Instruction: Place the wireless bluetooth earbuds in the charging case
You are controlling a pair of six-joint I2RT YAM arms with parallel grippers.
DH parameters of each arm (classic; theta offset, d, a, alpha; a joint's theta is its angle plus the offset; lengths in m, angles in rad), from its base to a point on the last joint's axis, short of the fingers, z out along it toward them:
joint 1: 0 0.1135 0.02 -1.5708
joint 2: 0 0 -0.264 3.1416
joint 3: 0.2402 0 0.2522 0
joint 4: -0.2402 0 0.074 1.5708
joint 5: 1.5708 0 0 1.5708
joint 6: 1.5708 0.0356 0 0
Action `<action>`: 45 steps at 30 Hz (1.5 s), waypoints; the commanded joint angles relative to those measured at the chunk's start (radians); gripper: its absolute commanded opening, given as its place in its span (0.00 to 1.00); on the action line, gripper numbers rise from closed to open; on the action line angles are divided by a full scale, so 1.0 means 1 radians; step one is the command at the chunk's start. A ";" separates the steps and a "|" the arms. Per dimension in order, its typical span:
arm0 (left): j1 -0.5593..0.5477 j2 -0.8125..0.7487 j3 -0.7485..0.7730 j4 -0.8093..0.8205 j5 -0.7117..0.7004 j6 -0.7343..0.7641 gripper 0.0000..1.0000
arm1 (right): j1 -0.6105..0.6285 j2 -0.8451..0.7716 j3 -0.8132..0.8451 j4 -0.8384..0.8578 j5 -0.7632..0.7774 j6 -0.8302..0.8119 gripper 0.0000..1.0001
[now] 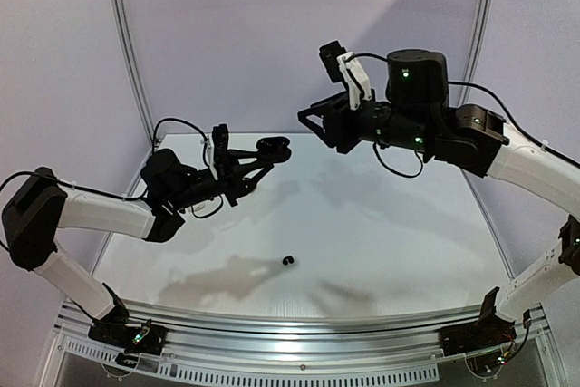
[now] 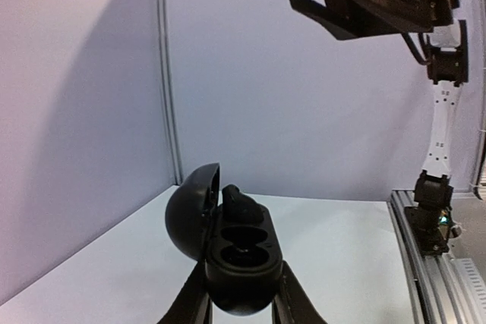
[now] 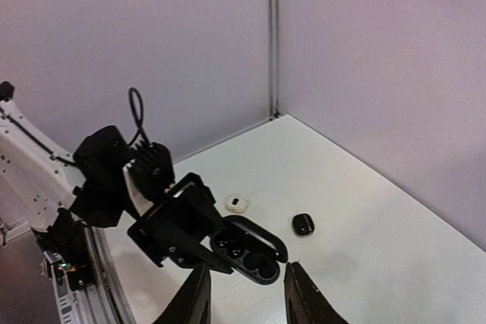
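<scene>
My left gripper (image 2: pixel 241 294) is shut on the black charging case (image 2: pixel 239 259) and holds it above the table. The case's lid is open toward the back. One glossy black earbud (image 2: pixel 243 204) sits at the far end of the case, and the nearer wells look empty. My right gripper (image 1: pixel 313 124) hovers open just right of and above the case (image 1: pixel 273 149), with nothing between its fingers. Looking down from the right wrist, the case (image 3: pixel 250 252) lies below the fingertips (image 3: pixel 199 294). Another black earbud (image 1: pixel 288 261) lies on the table, toward the front.
A small white case (image 3: pixel 237 203) and a small glossy black case (image 3: pixel 303 224) lie on the white table beyond the held case. Grey walls stand at the back and on both sides. A metal rail (image 1: pixel 299 324) runs along the near edge.
</scene>
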 commanded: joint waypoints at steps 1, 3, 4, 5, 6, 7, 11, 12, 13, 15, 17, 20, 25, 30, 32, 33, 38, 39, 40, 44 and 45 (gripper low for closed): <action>0.014 -0.027 0.040 -0.019 0.160 -0.070 0.00 | -0.014 -0.017 -0.020 -0.080 -0.264 -0.071 0.33; 0.012 -0.026 0.050 -0.018 0.211 -0.096 0.00 | -0.023 -0.017 -0.021 -0.096 -0.340 -0.075 0.33; 0.012 -0.025 0.056 -0.017 0.233 -0.106 0.00 | -0.025 -0.018 -0.024 -0.097 -0.368 -0.076 0.33; 0.012 -0.023 0.062 -0.013 0.260 -0.114 0.00 | -0.027 -0.018 -0.025 -0.100 -0.384 -0.077 0.33; 0.012 -0.021 0.065 -0.007 0.281 -0.120 0.00 | -0.027 -0.016 -0.023 -0.108 -0.396 -0.083 0.33; 0.011 -0.019 0.067 0.001 0.301 -0.122 0.00 | -0.027 -0.009 -0.016 -0.120 -0.404 -0.088 0.33; 0.009 -0.014 0.071 0.020 0.345 -0.108 0.00 | -0.027 0.019 0.022 -0.183 -0.397 -0.112 0.27; 0.009 -0.015 0.072 0.021 0.349 -0.100 0.00 | -0.027 0.020 0.021 -0.187 -0.392 -0.128 0.25; 0.009 -0.016 0.073 0.021 0.352 -0.093 0.00 | -0.027 0.019 0.021 -0.189 -0.389 -0.139 0.24; 0.009 -0.013 0.075 0.022 0.359 -0.080 0.00 | -0.026 0.027 0.027 -0.202 -0.388 -0.147 0.23; 0.009 -0.014 0.080 0.022 0.366 -0.067 0.00 | -0.027 0.045 0.041 -0.221 -0.381 -0.154 0.22; 0.009 -0.012 0.085 0.022 0.374 -0.056 0.00 | -0.026 0.061 0.049 -0.236 -0.355 -0.171 0.22; 0.009 -0.014 0.086 0.024 0.386 -0.054 0.00 | -0.027 0.067 0.049 -0.231 -0.302 -0.199 0.20; 0.009 -0.014 0.084 0.016 0.393 -0.029 0.00 | -0.026 0.063 0.046 -0.223 -0.262 -0.206 0.20; 0.009 -0.014 0.086 0.017 0.393 -0.018 0.00 | -0.027 0.068 0.048 -0.229 -0.256 -0.208 0.20; 0.009 -0.015 0.086 0.017 0.394 -0.015 0.00 | -0.026 0.072 0.050 -0.232 -0.253 -0.211 0.19; 0.011 -0.014 0.087 0.016 0.394 -0.018 0.00 | -0.027 0.089 0.066 -0.237 -0.253 -0.216 0.18; 0.011 -0.014 0.087 0.016 0.393 -0.021 0.00 | -0.027 0.093 0.072 -0.243 -0.252 -0.217 0.18; 0.011 -0.014 0.087 0.016 0.392 -0.024 0.00 | -0.027 0.099 0.080 -0.250 -0.254 -0.219 0.18; 0.010 -0.014 0.087 0.016 0.393 -0.025 0.00 | -0.026 0.126 0.108 -0.292 -0.250 -0.224 0.17; 0.011 -0.014 0.086 0.016 0.392 -0.025 0.00 | -0.027 0.131 0.111 -0.295 -0.248 -0.226 0.17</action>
